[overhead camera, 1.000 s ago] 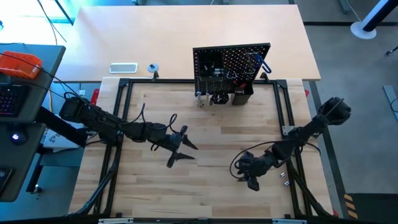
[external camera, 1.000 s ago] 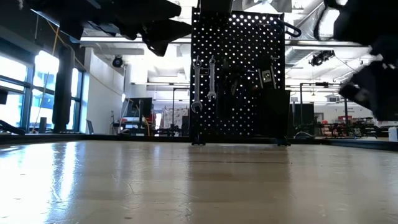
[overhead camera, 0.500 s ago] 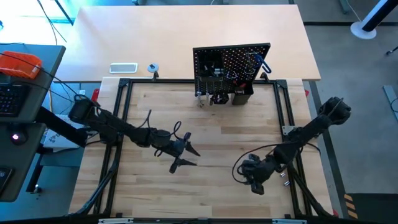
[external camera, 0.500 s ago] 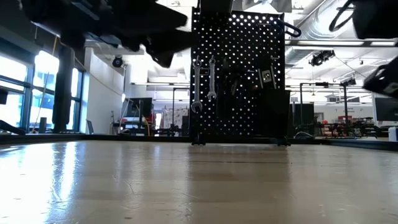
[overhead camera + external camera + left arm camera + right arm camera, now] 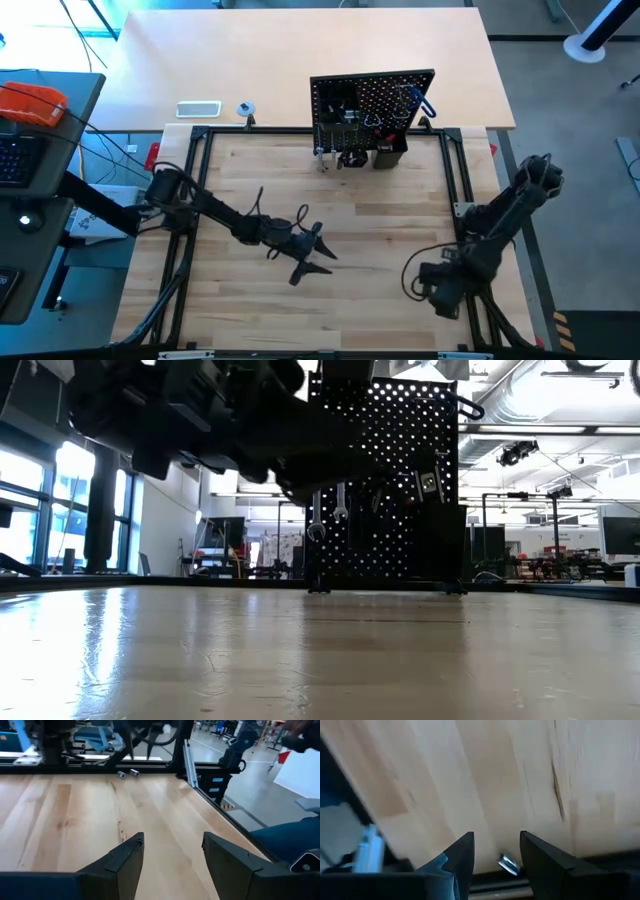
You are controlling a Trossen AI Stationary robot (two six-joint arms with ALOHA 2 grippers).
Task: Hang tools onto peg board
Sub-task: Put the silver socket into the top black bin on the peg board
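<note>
Now: wood table point(image 5: 380, 230) | peg board point(image 5: 372, 110) at back edge | left end effector point(image 5: 315, 255) spread, empty | right end effector point(image 5: 495, 852) spread, empty

Pale wooden table point(image 5: 380, 215) with upright peg board point(image 5: 372, 110), two small metal bits point(image 5: 126, 773)

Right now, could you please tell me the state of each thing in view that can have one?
Left hand: open, empty, over the middle of the table.
Right hand: open, empty, near the table's right edge.
Peg board: upright at the table's far edge, tools hanging on it.
Two silver wrenches: hanging on the peg board.
</note>
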